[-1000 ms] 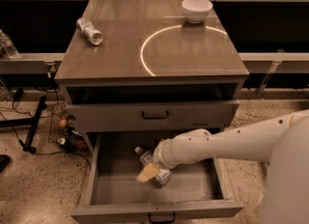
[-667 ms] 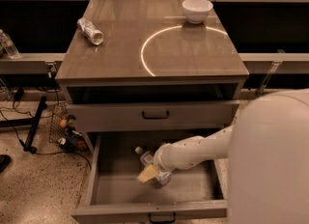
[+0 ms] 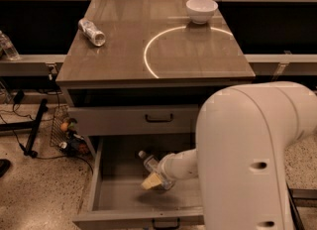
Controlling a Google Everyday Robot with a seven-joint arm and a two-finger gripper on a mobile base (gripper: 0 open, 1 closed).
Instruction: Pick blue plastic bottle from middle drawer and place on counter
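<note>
Middle drawer (image 3: pixel 116 194) is pulled wide open at the btm of the cabinet, plain grey inside, w/ a dark bar handle (image 3: pixel 165 222) on its front edge. Blue plastic bottle (image 3: pixel 147 161) lies inside, approx mid drawer floor, tilted w/ its white cap pointing up-left toward the back. Its lower part is hidden by the gripper.

Gripper (image 3: pixel 155 178) is down in the drawer, on the bottle's lower end. Fingers (image 3: pixel 150 182) are open around the bottle, w/ one pale yellowish pad showing on the near-left side. Wrist runs right from there into the arm (image 3: pixel 247 159), a big white shell filling the lower right of the view & covering the drawer's right part.

Upper drawer (image 3: pixel 109 121) is closed, directly above, w/ a like handle (image 3: pixel 159 118). A dark gap sits betw it & the top.

Table (image 3: pixel 198 60) has a glossy grey-brown top, w/ a thin white circle line (image 3: pixel 147 50) over its centre-right. White bowl (image 3: pixel 201 10) stands upright at back right, just beyond the circle's far arc. Short can lies on its side at back left, well apart from the bowl, silvery end toward the front.

Left of the cabinet is a wire basket (image 3: pixel 59 125) w/ small items, can't tell what. Black cables (image 3: pixel 29 140) lie on the speckled floor (image 3: pixel 39 194).
</note>
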